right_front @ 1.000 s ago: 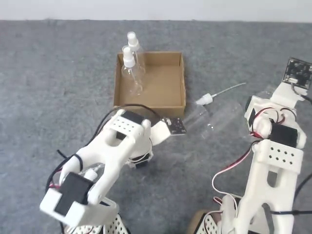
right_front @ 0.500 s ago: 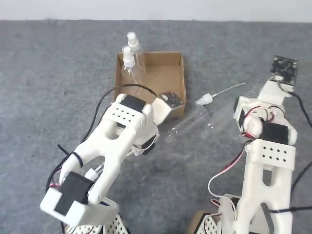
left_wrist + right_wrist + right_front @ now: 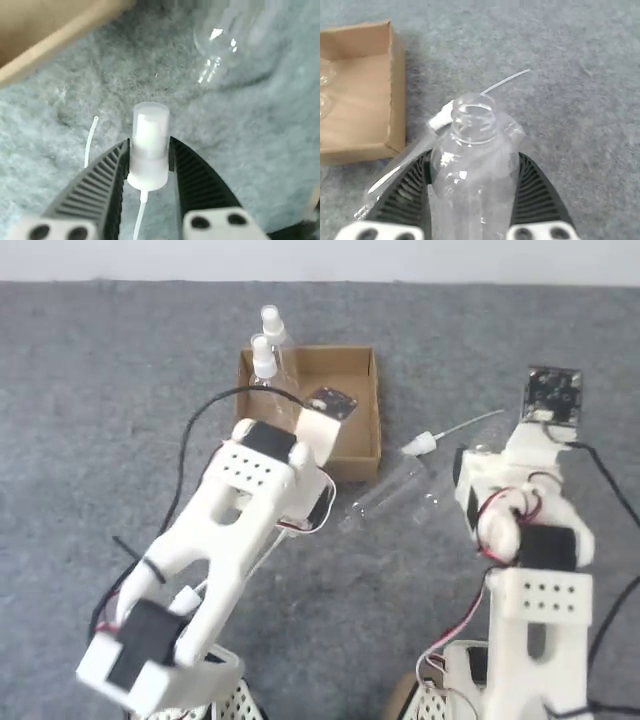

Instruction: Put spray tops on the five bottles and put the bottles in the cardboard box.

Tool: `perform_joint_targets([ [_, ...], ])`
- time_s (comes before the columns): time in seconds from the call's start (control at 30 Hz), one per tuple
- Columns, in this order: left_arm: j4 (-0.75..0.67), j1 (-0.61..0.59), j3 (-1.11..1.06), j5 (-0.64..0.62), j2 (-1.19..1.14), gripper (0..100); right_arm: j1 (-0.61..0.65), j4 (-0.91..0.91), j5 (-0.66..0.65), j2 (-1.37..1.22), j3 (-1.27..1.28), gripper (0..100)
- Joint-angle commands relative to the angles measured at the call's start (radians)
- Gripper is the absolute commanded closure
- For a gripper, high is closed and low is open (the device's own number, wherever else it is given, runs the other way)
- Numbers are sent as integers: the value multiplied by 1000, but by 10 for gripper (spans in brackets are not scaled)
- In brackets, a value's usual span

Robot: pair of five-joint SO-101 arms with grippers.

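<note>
While the left gripper (image 3: 148, 144) clamps a spray top (image 3: 149, 127), the right gripper (image 3: 472, 162) clasps an uncapped bottle (image 3: 472, 135); both near the cardboard box (image 3: 358, 466).

surface: bench (image 3: 90, 380) covered in grey, fuzzy, felt-like fabric (image 3: 590, 55) | far edge: plain pale strip (image 3: 320, 258) runs behind the bench, cannot tell whether it is a wall | light: even and soft, faint shadows on the fabric
</note>
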State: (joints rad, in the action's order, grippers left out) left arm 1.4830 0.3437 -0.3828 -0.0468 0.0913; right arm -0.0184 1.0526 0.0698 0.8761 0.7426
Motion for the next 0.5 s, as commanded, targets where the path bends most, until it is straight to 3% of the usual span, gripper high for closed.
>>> perform_joint_targets([
  [0.0, -60, 2, -12, -84, 229, 989, 64, -79, 5, 124, 74, 992],
  [0.47, -71, 2, -88, -253, 482, 988, 191, -70, 5, 199, 101, 992],
])
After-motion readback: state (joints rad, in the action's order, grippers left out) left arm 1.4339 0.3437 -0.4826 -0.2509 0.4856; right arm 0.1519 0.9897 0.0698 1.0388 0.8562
